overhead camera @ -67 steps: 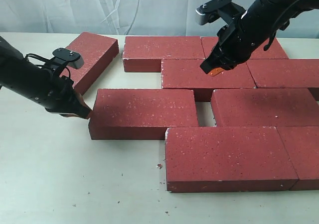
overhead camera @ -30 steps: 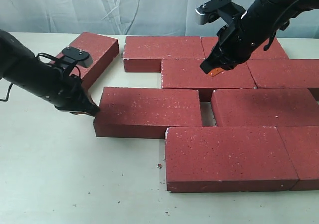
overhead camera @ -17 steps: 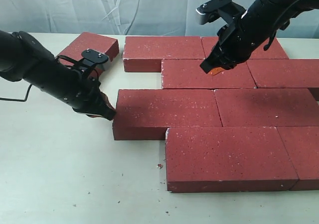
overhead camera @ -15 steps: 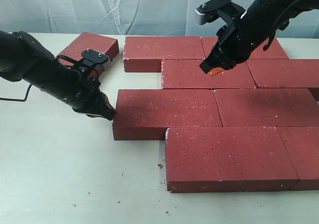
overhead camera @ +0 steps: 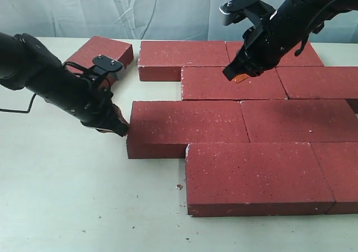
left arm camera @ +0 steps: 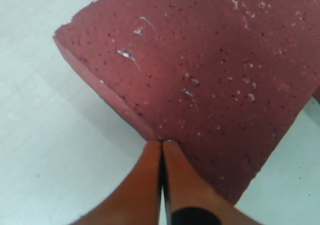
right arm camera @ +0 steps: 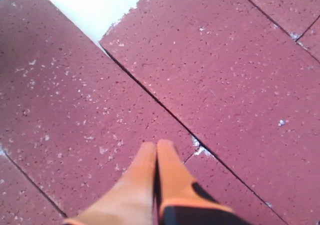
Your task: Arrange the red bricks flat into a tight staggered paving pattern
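Several dark red bricks lie flat on the table in staggered rows. My left gripper [overhead camera: 120,127] is shut with nothing in it, its orange tips touching the left end of the third-row brick [overhead camera: 184,126]; in the left wrist view that gripper [left arm camera: 162,143] meets the middle of this brick's end edge. This brick sits tight against the brick to its right [overhead camera: 299,119]. One brick [overhead camera: 100,56] lies askew at the far left, apart from the rest. My right gripper [overhead camera: 236,76] hovers shut and empty over the second-row brick [overhead camera: 232,84]; in the right wrist view it [right arm camera: 157,145] is above a seam between bricks [right arm camera: 75,110].
The front row holds a large brick [overhead camera: 257,176] and another one cut by the right edge [overhead camera: 341,171]. Small crumbs [overhead camera: 179,187] lie on the pale tabletop [overhead camera: 67,196]. A white cloth backdrop hangs behind the table.
My left gripper pushed the third-row brick to the right until the gap to its neighbour closed. It is moving now. My right gripper barely moved.
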`<state>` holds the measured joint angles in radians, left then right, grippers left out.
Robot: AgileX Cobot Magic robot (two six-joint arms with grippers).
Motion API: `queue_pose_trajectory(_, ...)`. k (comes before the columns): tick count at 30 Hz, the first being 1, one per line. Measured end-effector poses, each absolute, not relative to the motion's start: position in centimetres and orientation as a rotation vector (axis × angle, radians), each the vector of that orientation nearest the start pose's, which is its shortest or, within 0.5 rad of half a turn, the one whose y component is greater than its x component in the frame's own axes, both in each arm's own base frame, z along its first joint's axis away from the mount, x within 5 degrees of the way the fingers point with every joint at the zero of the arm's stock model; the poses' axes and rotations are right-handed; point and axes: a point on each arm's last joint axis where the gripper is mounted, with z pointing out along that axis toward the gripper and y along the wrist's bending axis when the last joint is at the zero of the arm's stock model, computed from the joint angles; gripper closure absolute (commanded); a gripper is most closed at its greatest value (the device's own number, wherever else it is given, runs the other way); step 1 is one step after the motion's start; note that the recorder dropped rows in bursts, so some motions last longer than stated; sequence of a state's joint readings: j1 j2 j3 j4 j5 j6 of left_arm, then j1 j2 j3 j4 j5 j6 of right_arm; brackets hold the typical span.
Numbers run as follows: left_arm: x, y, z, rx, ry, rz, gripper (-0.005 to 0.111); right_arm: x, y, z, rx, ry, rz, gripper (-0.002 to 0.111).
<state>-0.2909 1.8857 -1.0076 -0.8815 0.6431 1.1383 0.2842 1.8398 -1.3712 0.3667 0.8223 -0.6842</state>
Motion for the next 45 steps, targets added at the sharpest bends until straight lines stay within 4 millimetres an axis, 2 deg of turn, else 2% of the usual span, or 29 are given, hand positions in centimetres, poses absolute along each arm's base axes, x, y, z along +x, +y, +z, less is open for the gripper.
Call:
queue_pose_trajectory(9,31.1,-13.0,13.8,0.997,2.666,-0.557,0.107,36.5,13.3,23.1,-0.991,2.510,0.346,0.109)
queue_pose_trajectory(17,31.9,-12.7,13.8,0.916,2.634,-0.473,0.107,37.0,13.5,22.2,-0.954,2.514,0.369,0.109)
queue_pose_trajectory(24,31.6,-13.0,13.9,0.898,2.654,-0.530,0.107,37.2,13.6,21.0,-0.956,2.541,0.372,0.109)
queue_pose_trajectory(32,31.8,-13.5,13.9,0.837,2.646,-0.589,0.107,37.4,13.6,21.0,-0.954,2.524,0.358,0.109)
queue_pose_trajectory(45,32.1,-13.4,13.2,0.868,2.629,-0.584,0.107,37.4,13.6,21.0,-0.961,2.518,0.351,0.109)
